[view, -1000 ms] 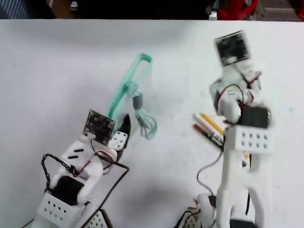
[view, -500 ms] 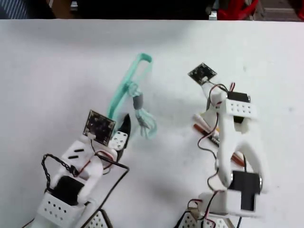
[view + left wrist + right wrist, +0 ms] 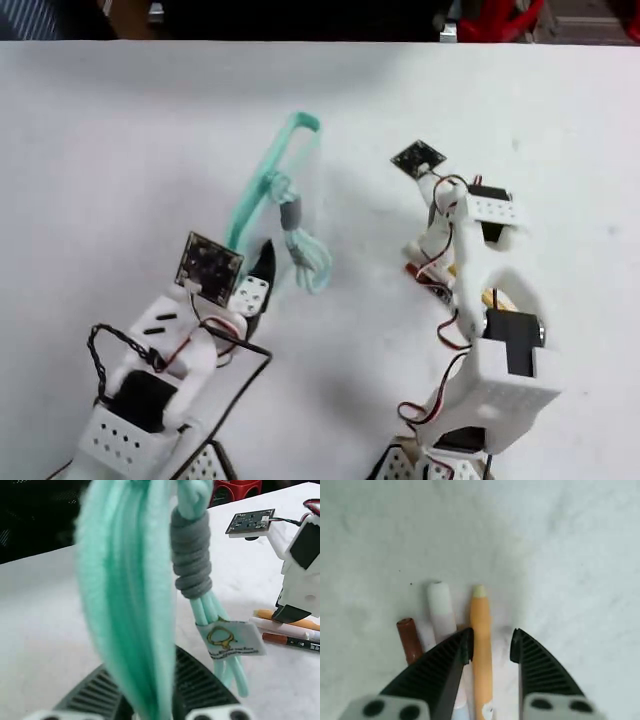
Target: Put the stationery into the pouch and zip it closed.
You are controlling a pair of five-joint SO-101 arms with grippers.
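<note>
With the pouch (image 3: pixel 125 590) clamped in the left claw (image 3: pixel 262 275), the open right claw (image 3: pixel 490 642) should be lowered until only the orange pen (image 3: pixel 481 625) between its jaws is gripped.

The left arm (image 3: pixel 165 335) and right arm (image 3: pixel 500 400) are showing white shells, black servo blocks and red-and-black cables. Each wrist is carrying a dark square circuit board (image 3: pixel 209 262). The right gripper (image 3: pixel 491 641) is presenting black ribbed fingers (image 3: pixel 445 662).
</note>
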